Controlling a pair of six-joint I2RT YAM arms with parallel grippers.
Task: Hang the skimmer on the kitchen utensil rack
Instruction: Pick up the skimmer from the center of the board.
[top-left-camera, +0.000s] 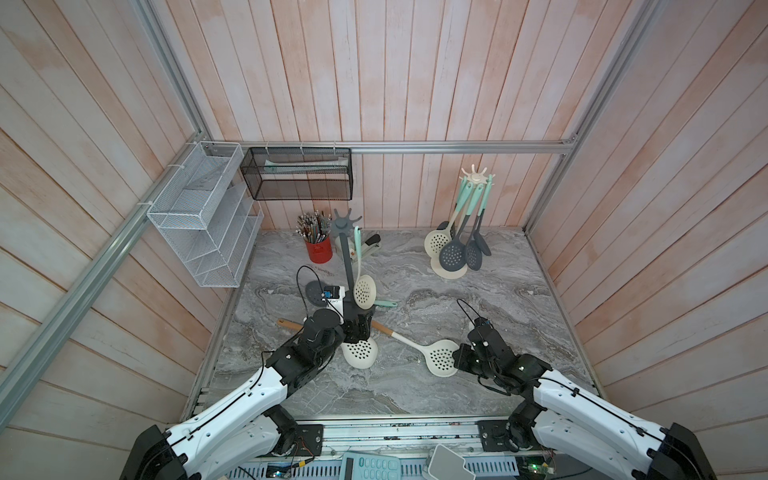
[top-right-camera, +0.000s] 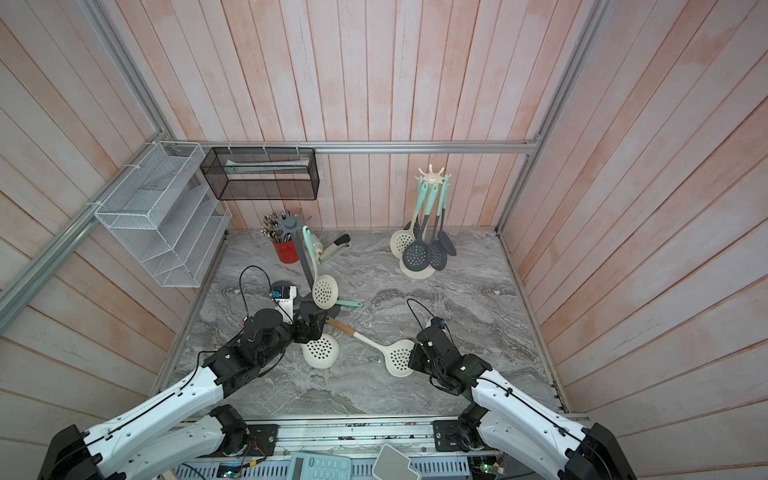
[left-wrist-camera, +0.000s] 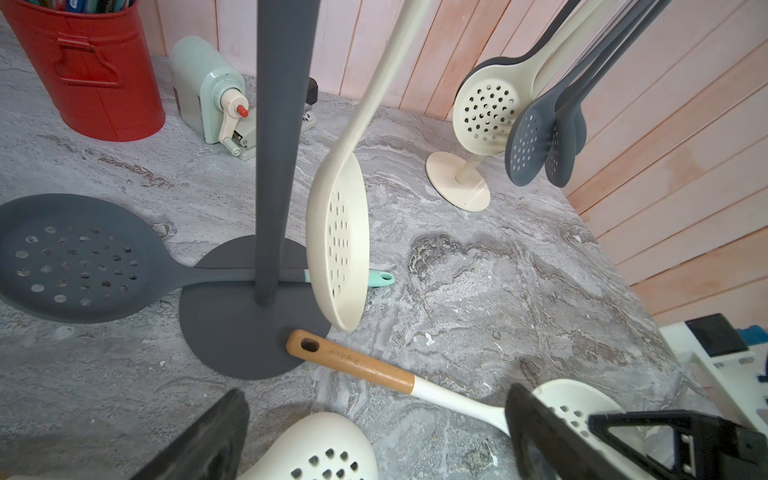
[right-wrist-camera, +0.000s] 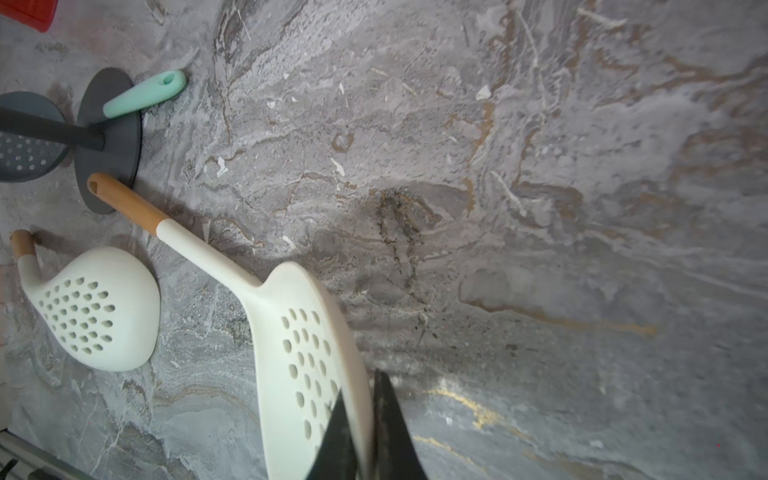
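right pincer (right-wrist-camera: 360, 384) clamped on rim of white skimmer (right-wrist-camera: 270, 374)

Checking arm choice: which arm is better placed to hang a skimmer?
Right: the right gripper is shut on a white skimmer at its head; the left gripper is open and empty by the grey rack.

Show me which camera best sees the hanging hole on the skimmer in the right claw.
The left wrist view: the hole faces the camera, close and clear. The right wrist view shows the handle end slantwise, the hole a sliver. In both top views the left arm covers that end.
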